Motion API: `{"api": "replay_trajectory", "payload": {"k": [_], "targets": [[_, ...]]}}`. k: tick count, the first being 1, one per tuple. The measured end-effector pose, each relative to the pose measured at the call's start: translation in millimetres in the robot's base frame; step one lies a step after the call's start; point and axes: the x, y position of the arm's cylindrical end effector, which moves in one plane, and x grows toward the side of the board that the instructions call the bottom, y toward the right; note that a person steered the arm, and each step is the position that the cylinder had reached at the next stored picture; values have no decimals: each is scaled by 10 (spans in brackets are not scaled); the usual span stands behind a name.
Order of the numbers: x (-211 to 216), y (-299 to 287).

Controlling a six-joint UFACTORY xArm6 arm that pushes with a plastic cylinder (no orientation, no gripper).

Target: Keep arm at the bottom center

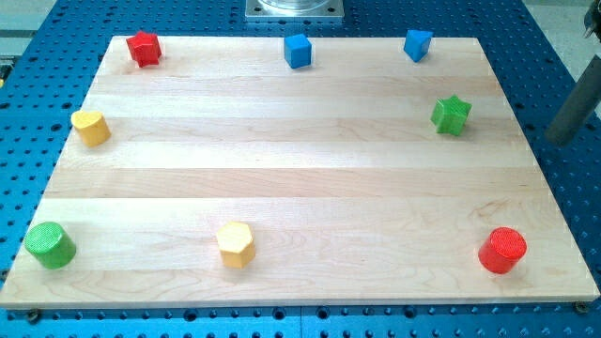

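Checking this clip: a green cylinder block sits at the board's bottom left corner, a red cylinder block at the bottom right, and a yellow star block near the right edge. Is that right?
Not quite. The camera view shows that the star block near the right edge is green, not yellow. The green cylinder block at bottom left and the red cylinder block at bottom right are as stated.

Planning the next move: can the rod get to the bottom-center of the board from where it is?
Probably yes. My tip is just off the board's right edge. The yellow hexagonal block sits left of bottom center; the red cylinder is far right.

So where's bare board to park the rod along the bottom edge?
Between the yellow hexagon block and red cylinder the board is bare, as is the middle. Blocks sit only along the edges. My tip is just off the board's right edge.
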Motion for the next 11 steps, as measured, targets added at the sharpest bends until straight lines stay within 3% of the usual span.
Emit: {"api": "replay_trajectory", "payload": {"k": [3,7,8,10,11], "targets": [[414,-382],[595,-1880],[883,-2231],[1987,-3332],[2063,-3569]]}}
